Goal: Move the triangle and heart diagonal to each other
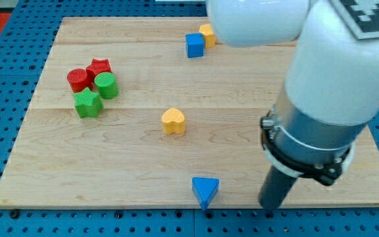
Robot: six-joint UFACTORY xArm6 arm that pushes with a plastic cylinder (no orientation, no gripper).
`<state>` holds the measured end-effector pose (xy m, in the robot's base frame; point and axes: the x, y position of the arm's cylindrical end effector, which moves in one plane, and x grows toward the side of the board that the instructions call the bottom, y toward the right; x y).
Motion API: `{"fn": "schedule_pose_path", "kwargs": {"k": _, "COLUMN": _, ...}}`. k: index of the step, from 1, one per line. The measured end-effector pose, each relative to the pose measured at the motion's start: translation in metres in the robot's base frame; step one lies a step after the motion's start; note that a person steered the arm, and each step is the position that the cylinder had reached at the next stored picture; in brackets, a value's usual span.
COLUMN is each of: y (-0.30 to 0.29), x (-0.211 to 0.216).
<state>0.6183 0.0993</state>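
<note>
The yellow heart [173, 121] lies near the middle of the wooden board [143, 171]. The blue triangle [205, 191] sits at the board's bottom edge, below and a little right of the heart. My rod comes down at the view's bottom right, and my tip [269, 208] touches the board near its bottom edge, to the right of the blue triangle with a gap between them.
A blue cube [195, 45] and a yellow block [207, 33], partly hidden by the arm, sit at the top. A cluster at the left holds a red cylinder [78, 79], red star [99, 67], green cylinder [106, 85] and green star [87, 103].
</note>
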Motion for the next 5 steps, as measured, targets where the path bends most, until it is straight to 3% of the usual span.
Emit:
{"fn": "schedule_pose_path", "kwargs": {"k": 3, "y": -0.158, "x": 0.000}}
{"fn": "schedule_pose_path", "kwargs": {"k": 4, "y": -0.174, "x": -0.017}}
{"fn": "schedule_pose_path", "kwargs": {"k": 5, "y": -0.140, "x": -0.034}}
